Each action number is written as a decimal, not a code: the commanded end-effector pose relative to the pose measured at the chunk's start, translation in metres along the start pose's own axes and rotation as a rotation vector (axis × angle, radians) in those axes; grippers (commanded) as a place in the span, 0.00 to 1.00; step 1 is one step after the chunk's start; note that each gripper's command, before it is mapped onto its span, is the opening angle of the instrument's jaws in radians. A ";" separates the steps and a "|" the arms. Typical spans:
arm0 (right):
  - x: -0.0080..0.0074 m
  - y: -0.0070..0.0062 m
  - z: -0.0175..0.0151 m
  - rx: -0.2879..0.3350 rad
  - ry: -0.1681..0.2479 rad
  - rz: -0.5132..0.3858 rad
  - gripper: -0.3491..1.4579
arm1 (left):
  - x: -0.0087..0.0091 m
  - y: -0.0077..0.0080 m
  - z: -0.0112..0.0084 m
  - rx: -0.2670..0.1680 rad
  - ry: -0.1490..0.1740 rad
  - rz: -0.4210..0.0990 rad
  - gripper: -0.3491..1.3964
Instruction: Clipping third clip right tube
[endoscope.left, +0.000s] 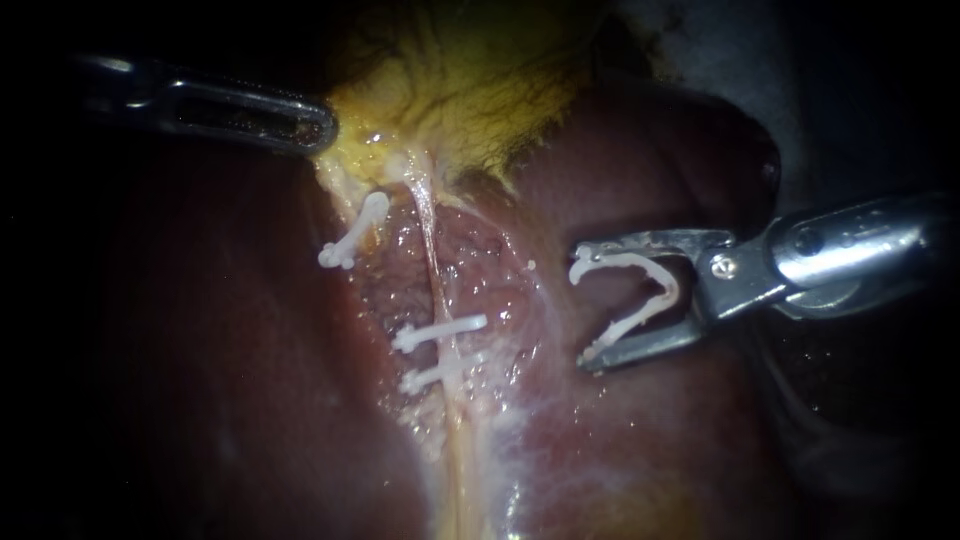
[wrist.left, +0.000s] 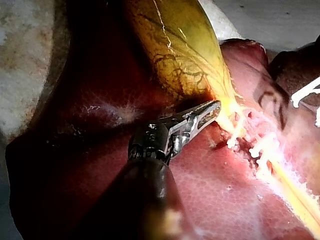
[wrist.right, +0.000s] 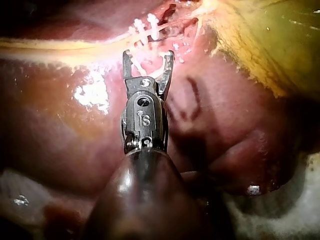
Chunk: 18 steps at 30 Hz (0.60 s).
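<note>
Clip (endoscope.left: 668, 288) in the right instrument (endoscope.left: 582, 307) barely shows in the wrist view.

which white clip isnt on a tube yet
The open clip held between the jaws of the right instrument, off to the side. The other three clips are closed across tubes.

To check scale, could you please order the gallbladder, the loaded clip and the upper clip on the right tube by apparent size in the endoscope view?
1. gallbladder
2. loaded clip, held open in the right instrument, perhaps nearer the camera
3. upper clip on the right tube
</note>
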 end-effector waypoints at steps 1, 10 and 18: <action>0.0001 0.0001 0.0003 0.014 0.012 0.019 0.51 | 0.0000 0.0000 0.0000 0.000 0.001 0.001 0.00; 0.0005 0.0015 0.0021 0.114 0.076 0.171 0.50 | 0.0002 0.0000 0.0002 -0.002 0.000 0.002 0.00; -0.0005 0.0037 0.0037 0.159 0.111 0.290 0.50 | 0.0004 -0.0002 0.0003 -0.004 -0.001 0.003 0.00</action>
